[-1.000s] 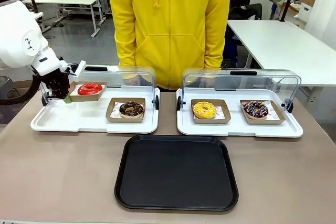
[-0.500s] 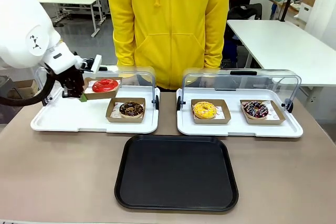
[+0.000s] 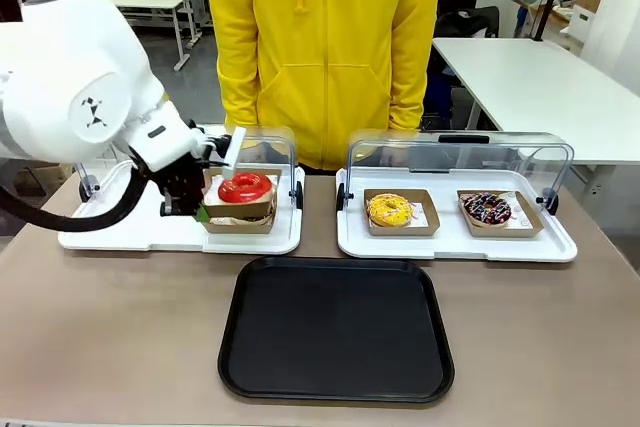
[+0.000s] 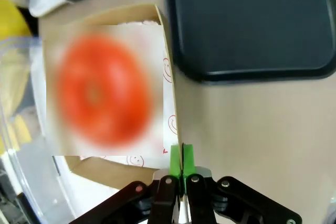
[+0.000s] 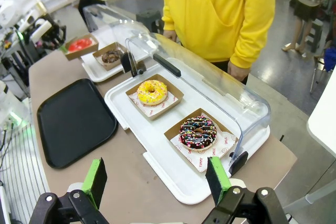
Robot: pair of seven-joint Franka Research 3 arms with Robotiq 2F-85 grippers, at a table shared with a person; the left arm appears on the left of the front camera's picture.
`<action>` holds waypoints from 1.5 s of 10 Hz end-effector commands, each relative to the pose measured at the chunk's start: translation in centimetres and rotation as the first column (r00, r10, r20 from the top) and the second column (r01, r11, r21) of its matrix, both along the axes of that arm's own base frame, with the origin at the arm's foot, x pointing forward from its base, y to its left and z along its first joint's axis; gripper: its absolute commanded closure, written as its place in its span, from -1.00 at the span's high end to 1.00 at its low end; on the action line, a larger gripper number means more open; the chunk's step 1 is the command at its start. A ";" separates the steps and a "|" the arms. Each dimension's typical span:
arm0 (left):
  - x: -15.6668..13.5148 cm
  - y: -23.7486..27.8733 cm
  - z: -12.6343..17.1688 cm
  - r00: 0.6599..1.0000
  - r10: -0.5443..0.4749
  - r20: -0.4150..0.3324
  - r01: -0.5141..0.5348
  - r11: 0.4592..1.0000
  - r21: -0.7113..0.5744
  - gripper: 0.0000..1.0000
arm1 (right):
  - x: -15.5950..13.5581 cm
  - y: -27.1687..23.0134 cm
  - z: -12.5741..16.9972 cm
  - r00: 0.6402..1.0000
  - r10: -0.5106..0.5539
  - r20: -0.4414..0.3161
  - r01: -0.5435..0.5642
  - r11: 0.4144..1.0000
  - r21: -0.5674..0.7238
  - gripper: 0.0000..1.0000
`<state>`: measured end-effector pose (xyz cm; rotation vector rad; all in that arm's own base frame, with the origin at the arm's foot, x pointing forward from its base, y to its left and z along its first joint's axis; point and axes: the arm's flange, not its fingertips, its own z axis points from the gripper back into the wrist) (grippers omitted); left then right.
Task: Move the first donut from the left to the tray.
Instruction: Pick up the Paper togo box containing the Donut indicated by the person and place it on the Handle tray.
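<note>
The first donut from the left (image 3: 245, 187) has glossy red icing and sits in a brown cardboard holder (image 3: 240, 211). My left gripper (image 3: 203, 213) is shut on the holder's left edge and holds it in the air over the right part of the left white tray. In the left wrist view the green pads (image 4: 181, 160) pinch the cardboard wall, with the red donut (image 4: 102, 90) blurred beyond them. The black tray (image 3: 335, 327) lies flat at the table's near middle, and its corner (image 4: 252, 19) shows right of the holder. My right gripper (image 5: 156, 182) is open and holds nothing.
Two white trays (image 3: 110, 232) (image 3: 455, 242) with raised clear lids stand side by side. The right one holds a yellow donut (image 3: 390, 210) and a sprinkled chocolate donut (image 3: 487, 209). A chocolate donut (image 5: 111, 56) sits on the left one. A person in a yellow hoodie (image 3: 325, 47) stands behind.
My left gripper has carried the red donut in its holder to the right, from the left white tray's far left to in front of the chocolate donut.
</note>
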<state>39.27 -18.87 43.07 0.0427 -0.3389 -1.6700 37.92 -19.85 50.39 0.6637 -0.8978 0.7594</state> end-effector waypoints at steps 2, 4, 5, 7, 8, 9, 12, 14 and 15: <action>-3.2 -1.2 -0.5 1.000 -0.007 -0.013 0.006 1.000 -0.008 -0.96 | 0.2 0.0 0.0 0.999 0.008 0.036 -0.008 1.000 0.013 1.00; -2.6 -1.7 -0.6 0.999 -0.034 -0.011 0.034 0.999 0.001 -0.96 | 0.2 0.0 0.0 0.999 0.008 0.036 -0.008 1.000 0.013 1.00; -2.6 -1.7 -0.6 0.999 -0.034 -0.011 0.034 0.999 0.001 -0.96 | 0.2 0.0 0.0 0.999 0.008 0.036 -0.008 1.000 0.013 1.00; -3.0 -1.7 -0.6 0.999 -0.038 -0.014 0.038 0.999 -0.001 -0.96 | 0.2 0.0 0.0 0.999 0.008 0.036 -0.008 1.000 0.013 1.00; -5.2 -5.0 -0.6 0.995 -0.093 0.042 0.095 0.995 -0.036 -0.96 | 0.2 0.0 0.0 0.999 0.008 0.036 -0.008 1.000 0.013 1.00; -7.3 -7.9 -0.3 0.989 -0.111 0.094 0.115 0.993 -0.029 -0.96 | 0.2 0.0 0.0 0.999 0.008 0.036 -0.008 1.000 0.013 1.00; -11.6 -14.3 -0.5 0.992 -0.065 0.112 0.065 0.998 -0.001 -0.96 | 0.2 0.0 0.0 0.999 0.008 0.036 -0.008 1.000 0.013 1.00; -13.3 -17.0 -1.7 0.997 -0.035 0.075 0.035 0.999 0.000 -0.96 | 0.2 0.0 0.0 0.999 0.008 0.036 -0.008 1.000 0.013 1.00; -14.0 -17.6 -2.3 0.997 -0.019 0.072 0.018 1.000 0.014 -0.96 | 0.2 0.0 0.0 0.999 0.008 0.036 -0.008 1.000 0.013 1.00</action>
